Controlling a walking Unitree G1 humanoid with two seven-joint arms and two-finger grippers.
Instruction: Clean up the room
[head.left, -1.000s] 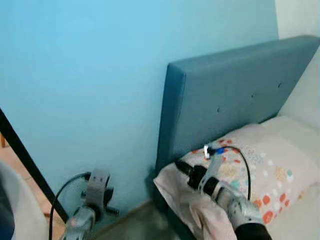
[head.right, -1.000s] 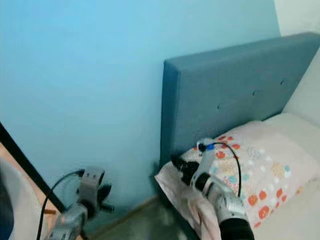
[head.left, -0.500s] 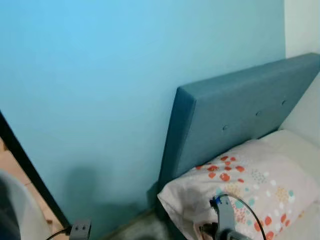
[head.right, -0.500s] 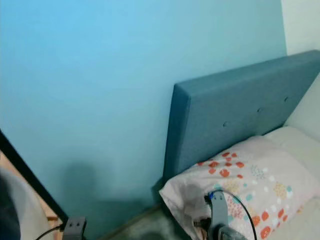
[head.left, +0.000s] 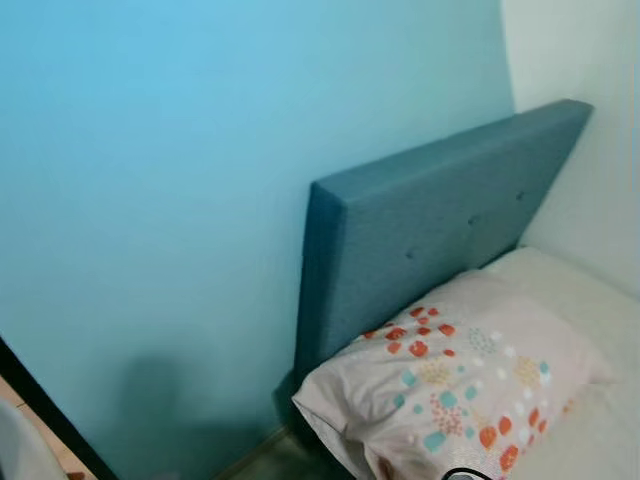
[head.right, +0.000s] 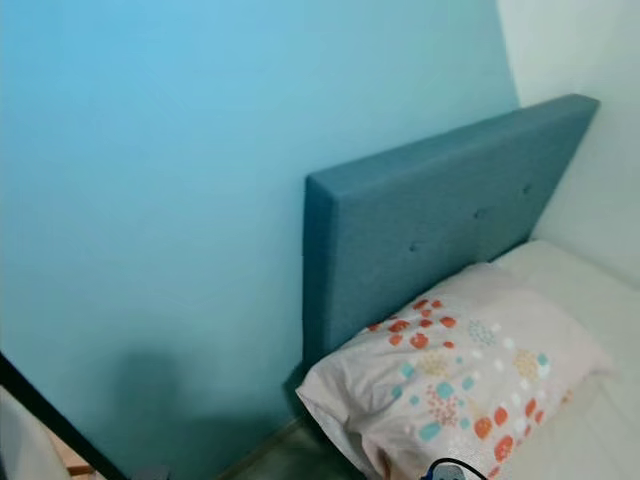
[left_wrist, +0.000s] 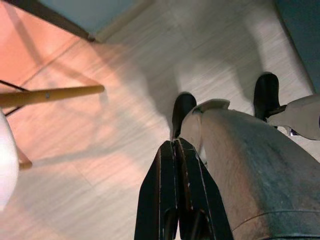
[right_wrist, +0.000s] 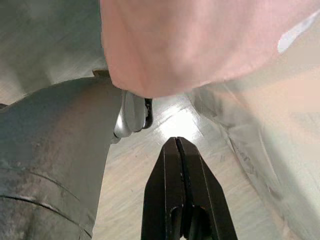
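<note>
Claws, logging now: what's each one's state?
Left claw: closed, holding nothing.
Right claw: closed, holding nothing.

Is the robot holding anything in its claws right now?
No. The left gripper and right gripper are both shut with nothing between the fingers, hanging down over the floor.

The right gripper (right_wrist: 179, 150) points down toward a pale wood-grain floor (right_wrist: 150, 175), its two black fingers (right_wrist: 167, 175) pressed flat together with no gap between them and nothing held. A pink fabric (right_wrist: 200, 45) hangs close above the fingertips, and the robot's grey leg (right_wrist: 50, 160) stands beside the gripper with a silver joint part (right_wrist: 131, 112) at its upper end, just under the fabric's edge. On the other side of the gripper, a pale draped sheet (right_wrist: 270, 150) runs down to the floor.
</note>
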